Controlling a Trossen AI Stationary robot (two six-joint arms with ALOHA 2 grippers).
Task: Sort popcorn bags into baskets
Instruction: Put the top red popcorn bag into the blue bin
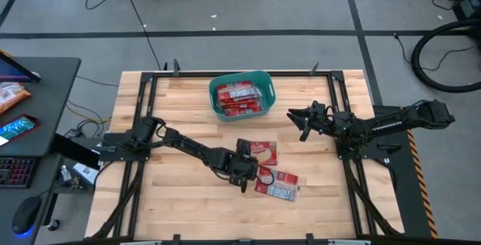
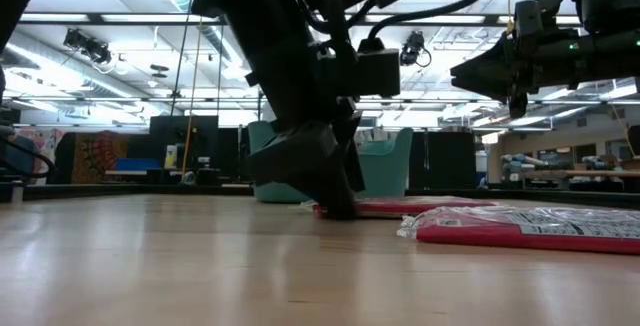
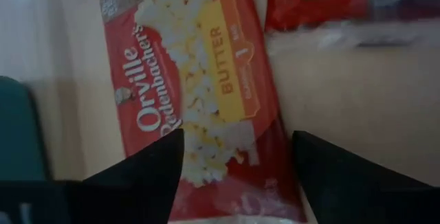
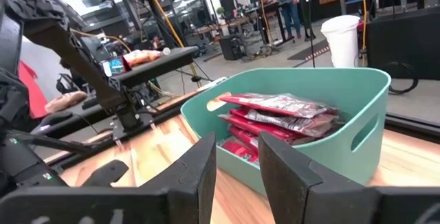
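The left gripper (image 1: 244,171) is down at the wooden desk (image 1: 173,200), near its middle, with its jaws spread wide on either side of a red butter popcorn bag (image 3: 199,93) lying flat, face up. In the left wrist view the two dark fingers (image 3: 148,165) straddle the bag's near end; they hold nothing. One more bag lies just beside that gripper, toward the right arm's side, flat on the wood. The teal basket (image 1: 259,80) sits at the far middle of the desk, well apart from the loose bags, and already has a stack of red bags (image 4: 278,110) piled inside, below the rim. The right gripper (image 1: 294,115) hangs above the desk just beside the basket, pointing at it, jaws slightly parted and empty. A person (image 4: 283,4) stands far off in the room behind.
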